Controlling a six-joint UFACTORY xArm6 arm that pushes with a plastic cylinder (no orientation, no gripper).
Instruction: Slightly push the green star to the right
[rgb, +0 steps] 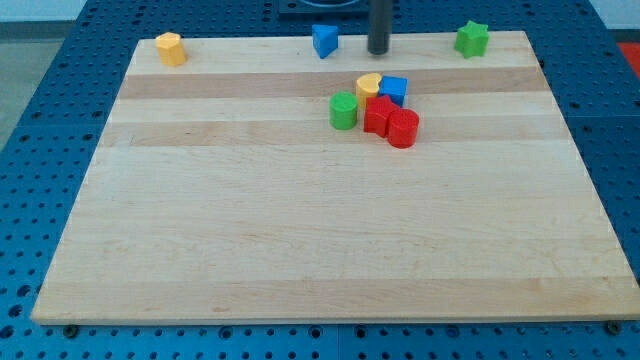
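Note:
The green star (471, 39) sits near the top right corner of the wooden board (300, 230). My tip (378, 51) is at the view's top, well to the left of the green star and just right of a blue triangular block (324, 41). The tip touches no block.
A cluster lies below the tip: a yellow heart (369, 86), a blue cube (394, 90), a green cylinder (344, 111), a red star-like block (378, 114) and a red cylinder (403, 128). A yellow-orange block (171, 49) sits at the top left corner. The star is close to the board's top edge.

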